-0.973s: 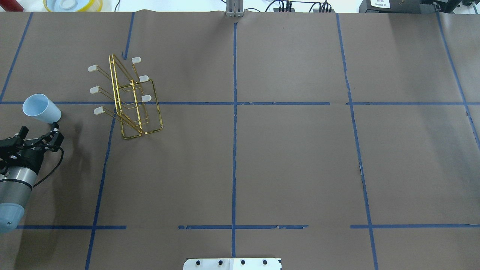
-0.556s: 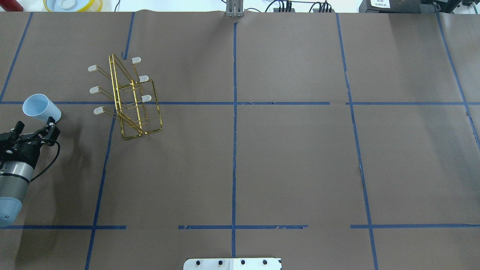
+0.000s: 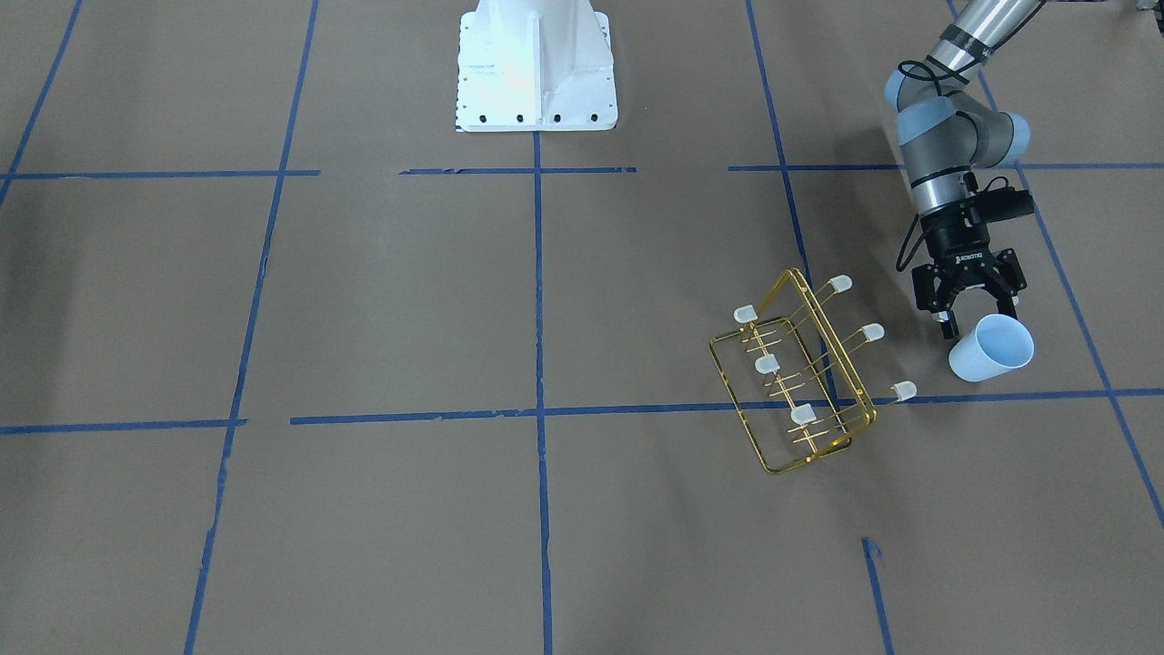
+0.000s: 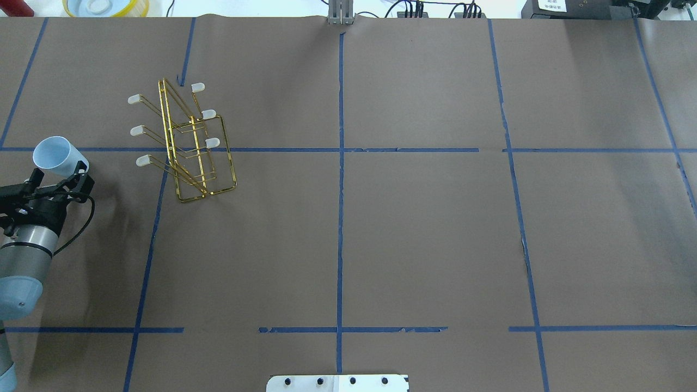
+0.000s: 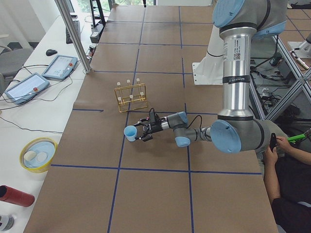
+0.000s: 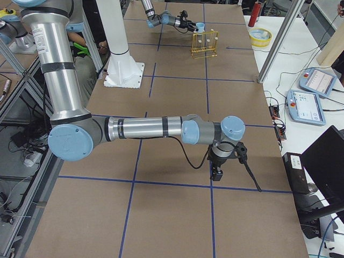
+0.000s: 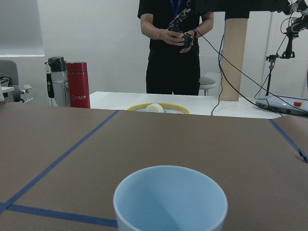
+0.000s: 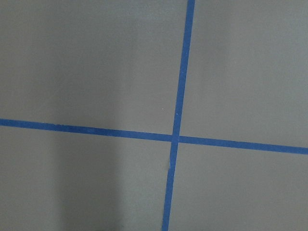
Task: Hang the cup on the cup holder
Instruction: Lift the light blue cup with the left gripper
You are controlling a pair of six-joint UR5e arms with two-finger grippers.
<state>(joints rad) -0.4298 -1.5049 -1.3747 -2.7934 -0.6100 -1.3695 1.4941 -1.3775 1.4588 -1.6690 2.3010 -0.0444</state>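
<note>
One cup (image 4: 57, 155) just ahead of left pincer (image 4: 59, 175), spread wide, nothing gripped. Right pincer (image 6: 217, 176): nothing gripped, open or shut cannot be told. One cup holder (image 4: 190, 147) toward far-left bench (image 4: 435, 245) corner.

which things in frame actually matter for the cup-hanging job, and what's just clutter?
Job:
- cup, upright, mouth up
- cup holder, no cup on it
- left gripper, open, right by the cup

Lying about:
- yellow bowl, red bottle and tablets on the side bench
- right gripper, far from both
</note>
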